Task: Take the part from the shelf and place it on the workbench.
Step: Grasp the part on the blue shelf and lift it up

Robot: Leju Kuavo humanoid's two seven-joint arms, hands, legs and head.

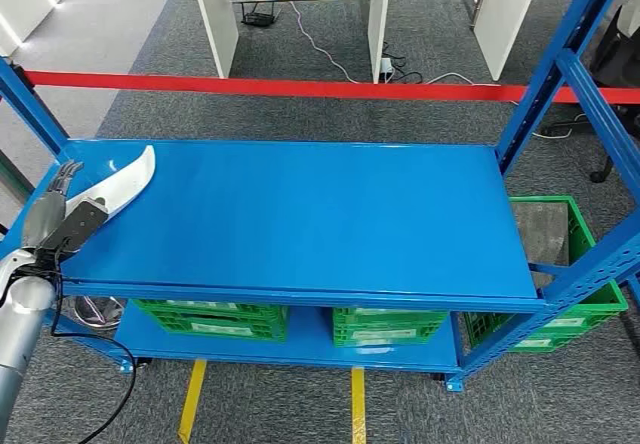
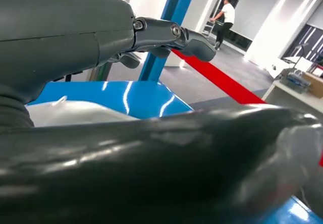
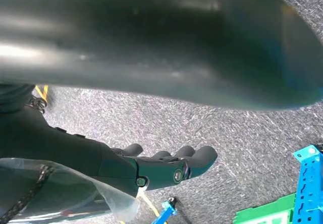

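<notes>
Part, a pale curved piece, is lying at the far left end of the blue shelf, and the left hand is sitting at its near end. From the head view, the dark fingers are stretching out just beside the part's left edge, while a grey block at the hand is lying over its near tip; whether anything is actually pinching the part, I cannot tell. In the left wrist view, the fingers are reaching nearly straight, apart from the thick thumb, with the pale part showing between them. The right hand is hanging over grey carpet with its fingers slightly curled and holding nothing. Green crates are sitting on the lower shelf level, and a red strip is running across the floor beyond. My reading is that the grasp is not secured: closing from this edge position could be pushing the smooth, curved part sideways off the shelf's left end, or letting it pivot and slip during lifting.
</notes>
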